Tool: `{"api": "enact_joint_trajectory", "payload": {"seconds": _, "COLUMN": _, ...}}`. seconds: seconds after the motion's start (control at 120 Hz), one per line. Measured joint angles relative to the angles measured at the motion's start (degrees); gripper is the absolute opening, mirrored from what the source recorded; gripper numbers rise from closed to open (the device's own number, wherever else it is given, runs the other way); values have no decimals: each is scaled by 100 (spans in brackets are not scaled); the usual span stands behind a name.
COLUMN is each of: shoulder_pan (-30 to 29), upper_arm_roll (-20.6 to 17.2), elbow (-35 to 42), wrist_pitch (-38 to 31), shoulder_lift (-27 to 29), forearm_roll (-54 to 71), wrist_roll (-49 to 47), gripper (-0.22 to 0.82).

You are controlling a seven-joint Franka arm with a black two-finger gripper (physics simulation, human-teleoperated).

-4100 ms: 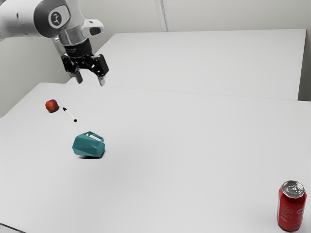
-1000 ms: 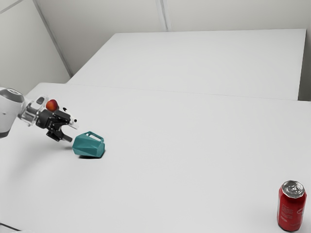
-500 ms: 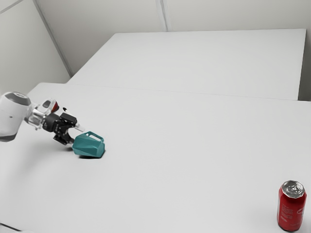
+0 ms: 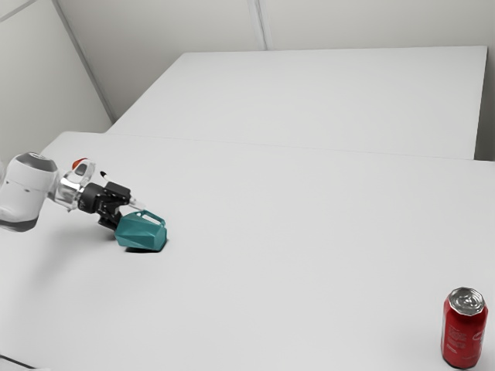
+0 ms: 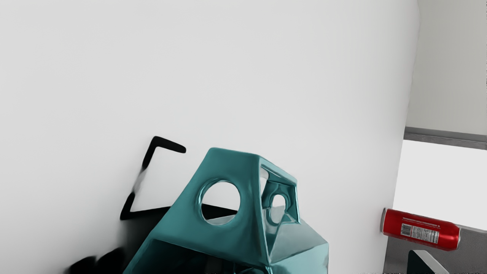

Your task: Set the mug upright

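Wide free gap between the mug [image 4: 141,231] and red can [image 4: 464,334]

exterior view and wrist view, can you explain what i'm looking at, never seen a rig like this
The machine is a white robot arm with a black two-finger gripper. The exterior view is taken from beside the arm, the wrist view from its hand. On the white table, a teal faceted mug with a handle lies on its side; a red metal can stands upright. Partly hidden by the arm are a round red-orange object and something black-ended. Nothing looks held: the gripper's fingers stand apart at the mug.
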State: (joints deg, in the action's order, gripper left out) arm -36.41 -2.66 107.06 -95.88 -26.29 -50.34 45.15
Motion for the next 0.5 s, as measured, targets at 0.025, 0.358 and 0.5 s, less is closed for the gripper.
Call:
{"api": "enact_joint_trajectory", "payload": {"seconds": 0.025, "shoulder_pan": 0, "upper_arm_roll": 0, "elbow": 0, "wrist_pitch": 5, "shoulder_lift": 2, "forearm_roll": -4, "wrist_roll": 16, "gripper": 42}}
{"api": "enact_joint_trajectory", "payload": {"seconds": 0.358, "shoulder_pan": 2, "upper_arm_roll": -3, "elbow": -7, "wrist_pitch": 46, "shoulder_lift": 19, "forearm_roll": -19, "wrist_roll": 186, "gripper": -3}}
{"api": "enact_joint_trajectory", "payload": {"seconds": 0.5, "shoulder_pan": 2, "upper_arm_roll": -7, "elbow": -7, "wrist_pitch": 55, "shoulder_lift": 43, "forearm_roll": -14, "wrist_roll": 235, "gripper": -10}}
